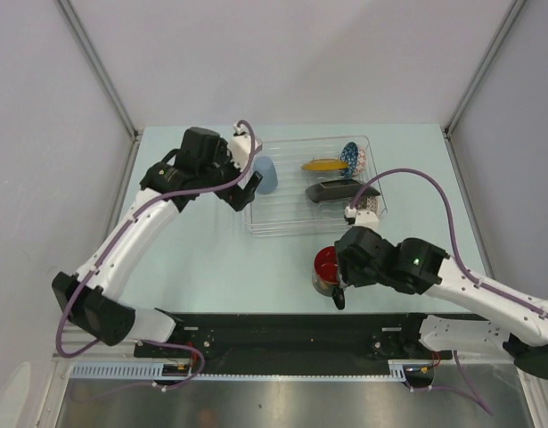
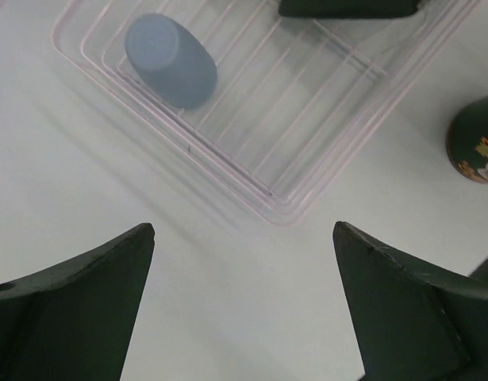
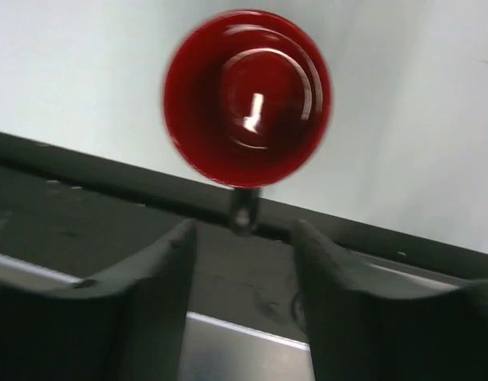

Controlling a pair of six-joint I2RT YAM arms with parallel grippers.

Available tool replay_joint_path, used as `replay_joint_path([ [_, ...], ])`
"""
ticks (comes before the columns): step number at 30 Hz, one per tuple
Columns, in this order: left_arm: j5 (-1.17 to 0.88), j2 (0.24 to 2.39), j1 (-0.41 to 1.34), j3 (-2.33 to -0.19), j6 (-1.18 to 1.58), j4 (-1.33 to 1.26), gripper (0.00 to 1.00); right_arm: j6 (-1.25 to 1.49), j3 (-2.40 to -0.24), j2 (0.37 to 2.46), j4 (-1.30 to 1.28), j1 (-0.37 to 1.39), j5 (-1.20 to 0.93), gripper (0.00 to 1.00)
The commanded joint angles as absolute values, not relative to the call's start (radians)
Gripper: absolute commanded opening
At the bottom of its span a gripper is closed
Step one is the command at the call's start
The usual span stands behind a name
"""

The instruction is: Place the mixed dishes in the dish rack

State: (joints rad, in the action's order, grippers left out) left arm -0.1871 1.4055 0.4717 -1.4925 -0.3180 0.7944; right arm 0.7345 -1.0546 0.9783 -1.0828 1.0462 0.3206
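My right gripper (image 3: 244, 230), fingers apart and empty, faces the dark red-lined mug (image 3: 247, 95), upright just ahead, outside the dish rack (image 1: 256, 223). My left gripper (image 2: 244, 228) hangs wide open. Racked beyond it: light blue cup (image 2: 170, 59), black plate (image 1: 336, 190), yellow plate (image 1: 323, 165), patterned bowl (image 1: 351, 157).

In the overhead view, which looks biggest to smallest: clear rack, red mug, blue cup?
1. clear rack, by far.
2. red mug.
3. blue cup.

- Dish rack (image 1: 282, 212): clear ribbed plastic, flat on the surface.
- Light blue cup (image 1: 265, 175): at the rack's left end, closed base showing.
- Small yellow plate (image 1: 323, 165), blue-white patterned bowl (image 1: 351, 158), black square plate (image 1: 336, 191): at the rack's right end.
- Red-lined mug (image 1: 327, 266): upright on the surface, near the rack's front edge.
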Motion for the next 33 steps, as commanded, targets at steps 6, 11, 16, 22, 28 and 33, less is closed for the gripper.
replay_joint_path([
  [6,-0.230,1.232,0.477,-1.371,-0.275,0.828,1.00,0.959,-1.037,1.045,-1.220,1.083,0.663,0.67],
  [11,-0.196,1.175,0.477,-1.302,-0.253,0.752,1.00,0.966,-0.970,1.066,-1.123,1.054,0.692,0.68],
  [16,-0.172,1.147,0.479,-1.259,-0.273,0.744,1.00,0.905,-0.908,1.100,-1.002,0.956,0.586,0.87],
  [22,-0.161,1.126,0.479,-1.241,-0.276,0.732,1.00,0.836,-0.865,1.141,-0.842,0.861,0.508,0.82],
  [28,-0.152,1.117,0.479,-1.239,-0.253,0.736,1.00,0.807,-0.864,1.215,-0.782,0.873,0.469,0.51],
  [33,-0.138,1.095,0.477,-1.235,-0.242,0.779,1.00,0.782,-0.865,1.236,-0.756,0.874,0.442,0.82],
])
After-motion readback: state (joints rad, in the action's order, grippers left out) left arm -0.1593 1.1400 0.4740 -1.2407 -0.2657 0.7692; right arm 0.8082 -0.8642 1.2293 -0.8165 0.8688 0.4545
